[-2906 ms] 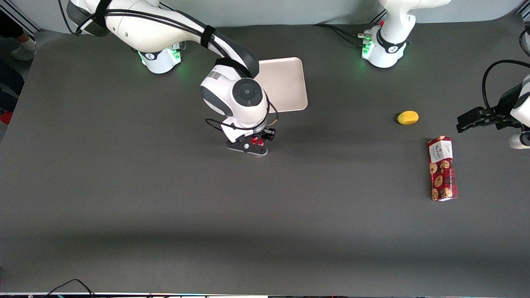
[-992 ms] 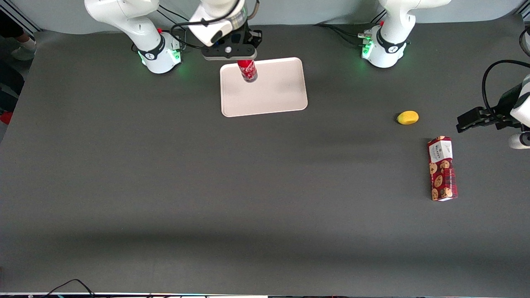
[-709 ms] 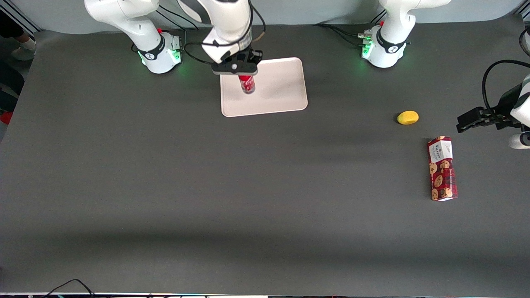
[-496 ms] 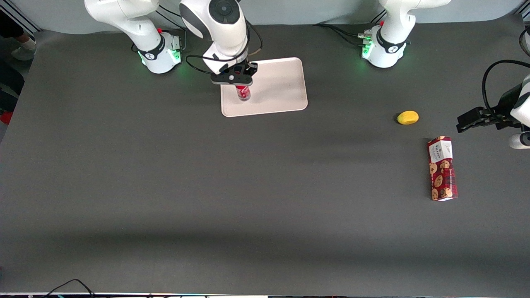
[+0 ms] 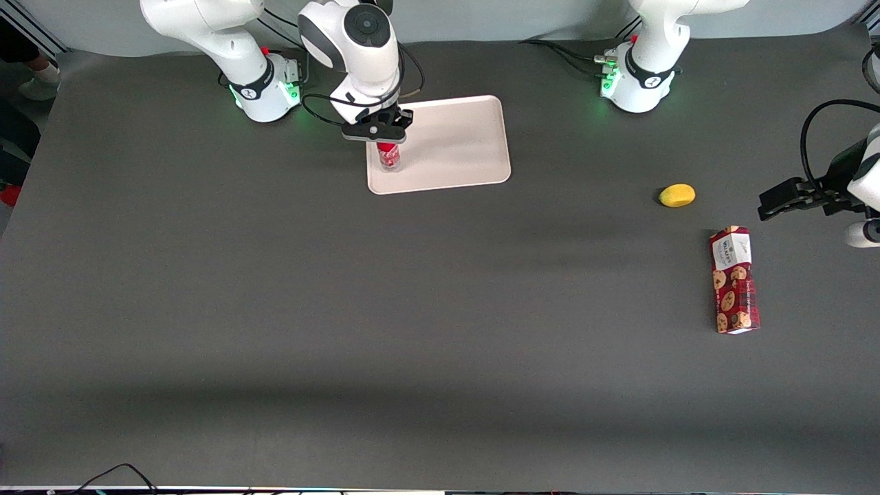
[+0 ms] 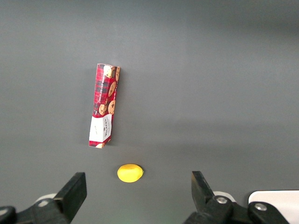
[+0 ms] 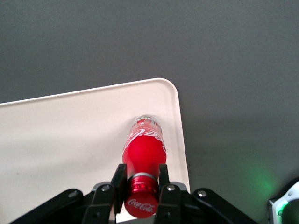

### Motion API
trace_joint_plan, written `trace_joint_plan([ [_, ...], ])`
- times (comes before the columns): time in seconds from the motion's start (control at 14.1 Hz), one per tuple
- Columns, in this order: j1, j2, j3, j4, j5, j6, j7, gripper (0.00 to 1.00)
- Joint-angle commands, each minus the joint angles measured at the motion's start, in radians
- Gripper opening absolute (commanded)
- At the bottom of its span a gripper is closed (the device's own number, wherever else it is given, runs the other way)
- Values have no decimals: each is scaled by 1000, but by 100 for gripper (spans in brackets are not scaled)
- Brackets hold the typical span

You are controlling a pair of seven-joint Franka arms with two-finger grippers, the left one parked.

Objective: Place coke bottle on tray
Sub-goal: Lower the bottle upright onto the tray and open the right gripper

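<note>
The coke bottle [image 5: 389, 157] stands upright, red label and clear base showing, held by its neck just under the red cap. My right gripper [image 5: 381, 137] is shut on it from above. The bottle's base is over the pale pinkish-cream tray [image 5: 454, 148], near the tray's corner closest to the front camera at the working arm's end. In the right wrist view the bottle [image 7: 144, 144] points down at the tray [image 7: 70, 130], close to its rounded corner rim, and the gripper [image 7: 141, 177] clamps the neck between both fingers. Whether the base touches the tray I cannot tell.
A yellow lemon-like fruit [image 5: 677, 195] and a red cookie box [image 5: 734, 280] lie toward the parked arm's end of the table; the left wrist view also has the fruit [image 6: 130, 173] and box [image 6: 105, 111]. Two arm bases [image 5: 265, 96] [image 5: 636, 86] stand farther from the camera than the tray.
The gripper carried the bottle off the table to above the tray, then came down and shifted toward the tray's working-arm end.
</note>
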Motion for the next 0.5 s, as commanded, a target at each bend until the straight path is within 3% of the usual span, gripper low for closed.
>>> trace_joint_plan([
  [0.0,-8,-51,12,-37,32,34,1,0],
  [0.14,-7,-51,22,-38,66,35,1,0],
  [0.43,-10,-51,33,-41,71,46,1,0],
])
